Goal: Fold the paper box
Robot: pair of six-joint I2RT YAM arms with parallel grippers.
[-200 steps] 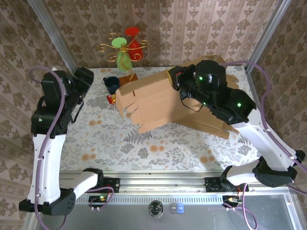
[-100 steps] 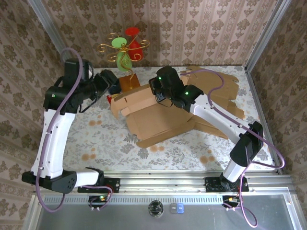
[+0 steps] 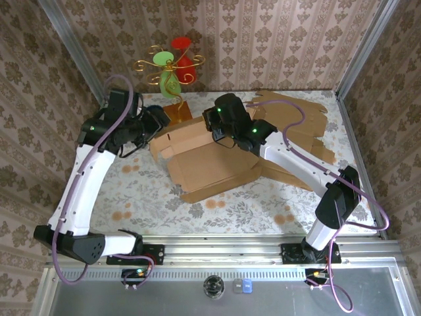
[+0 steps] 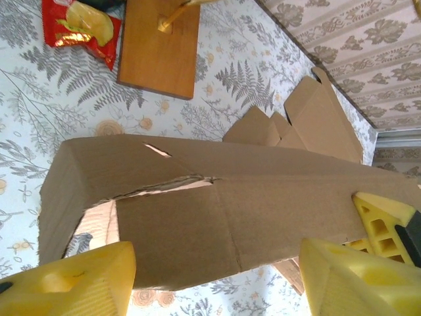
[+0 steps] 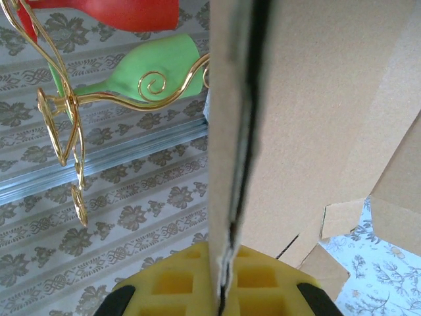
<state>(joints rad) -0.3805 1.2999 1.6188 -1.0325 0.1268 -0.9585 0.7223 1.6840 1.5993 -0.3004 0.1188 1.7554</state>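
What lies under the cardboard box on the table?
More flat cardboard sheets stick out beneath the cardboard box on its right; the table under it is covered.

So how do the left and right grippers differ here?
The left gripper is open, facing the cardboard box without gripping it; the right gripper is shut on a box panel's edge. Left is at the box's left end; right is at its far edge. Both have yellow fingers.

No text, label, brand or number can be read; the box (image 4: 230, 197) is found to carry plain brown card with no print; the red packet (image 4: 79, 26), at 11 o'clock in the left wrist view, is printed with coloured artwork, but any lettering on it is too blurred to be made out.
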